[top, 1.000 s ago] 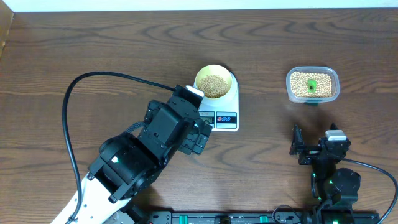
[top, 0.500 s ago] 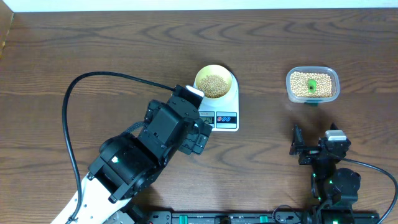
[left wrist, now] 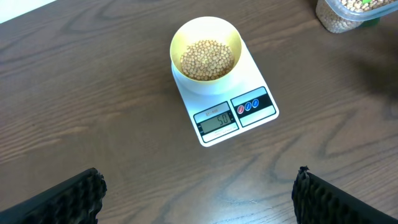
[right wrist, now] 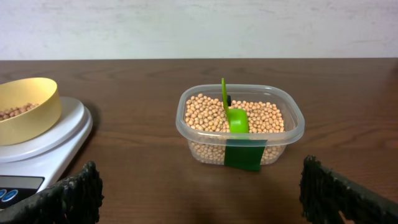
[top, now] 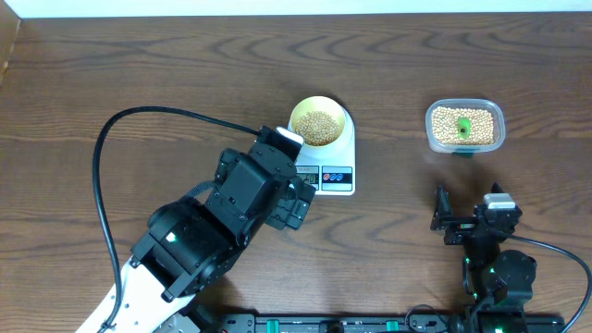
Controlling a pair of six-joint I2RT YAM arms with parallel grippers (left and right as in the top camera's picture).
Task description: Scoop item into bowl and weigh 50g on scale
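Beans [left wrist: 207, 59] sit in the bowl [left wrist: 177, 40] on the scale [left wrist: 249, 78], so you can read fifty. Both jaws hang wide open, holding nothing. Your scoop [right wrist: 236, 119] rests in the tub [right wrist: 186, 127].

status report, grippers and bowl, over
Open, empty: left gripper, right gripper. On scale: yellow bowl of beans. In tub: green scoop; nothing blocking.

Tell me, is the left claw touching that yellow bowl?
Apart. The left wrist view shows the left gripper open, its fingertips at the bottom corners, bare table between them and the bowl.
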